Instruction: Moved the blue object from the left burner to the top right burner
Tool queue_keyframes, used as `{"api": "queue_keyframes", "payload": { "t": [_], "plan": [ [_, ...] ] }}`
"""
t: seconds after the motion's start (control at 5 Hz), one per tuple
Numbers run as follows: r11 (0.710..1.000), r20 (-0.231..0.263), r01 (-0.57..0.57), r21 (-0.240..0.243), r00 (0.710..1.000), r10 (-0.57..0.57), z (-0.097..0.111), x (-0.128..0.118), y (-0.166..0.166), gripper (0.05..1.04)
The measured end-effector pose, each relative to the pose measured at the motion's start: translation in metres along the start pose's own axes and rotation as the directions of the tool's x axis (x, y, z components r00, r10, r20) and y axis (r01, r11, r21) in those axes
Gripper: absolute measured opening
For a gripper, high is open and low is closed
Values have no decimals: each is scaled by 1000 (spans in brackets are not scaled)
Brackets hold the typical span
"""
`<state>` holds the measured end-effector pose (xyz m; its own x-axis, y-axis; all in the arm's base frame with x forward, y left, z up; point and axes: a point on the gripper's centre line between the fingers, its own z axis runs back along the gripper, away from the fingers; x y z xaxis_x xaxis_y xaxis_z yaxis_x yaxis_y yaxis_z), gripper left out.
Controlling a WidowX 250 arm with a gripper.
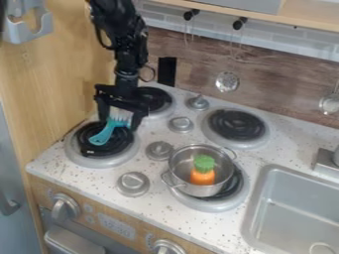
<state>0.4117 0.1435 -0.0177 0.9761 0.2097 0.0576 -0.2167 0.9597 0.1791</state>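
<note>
The black gripper (pixel 120 122) hangs over the front left burner (pixel 83 157), its two fingers wide apart. Between them is the head of a blue-teal brush (pixel 102 136) with pale bristles. The brush's handle slants down and to the left over the black coil. Whether the brush touches the coil is hard to tell. At the top right, the other burner (pixel 236 124) has a bare black coil.
A metal pot (pixel 181 164) holding an orange and green toy (pixel 202 170) stands on the front right burner. Silver knobs (pixel 181 124) sit between the burners. Part of the back left burner (pixel 158 100) is behind the gripper. A sink (pixel 291 208) is at right.
</note>
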Motion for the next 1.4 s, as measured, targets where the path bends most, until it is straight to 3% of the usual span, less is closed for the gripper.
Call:
{"api": "queue_keyframes", "payload": {
  "t": [0.2, 0.6, 0.8, 1.0, 1.2, 1.4],
  "plan": [
    [1000, -23, -1, -4, 1000, 1, -12, 9, 10, 998],
    [1000, -37, -8, -11, 999, 8, -14, 12, 14, 958],
    [1000, -25, -17, -16, 1000, 17, -17, 11, 13, 718],
    [1000, -20, -22, -22, 1000, 22, -16, 2, 6, 683],
    [1000, 9, 17, -4, 1000, -17, 4, -10, -12, 681],
    [993, 152, 121, -11, 981, -118, 47, -5, -53, 680]
  ]
}}
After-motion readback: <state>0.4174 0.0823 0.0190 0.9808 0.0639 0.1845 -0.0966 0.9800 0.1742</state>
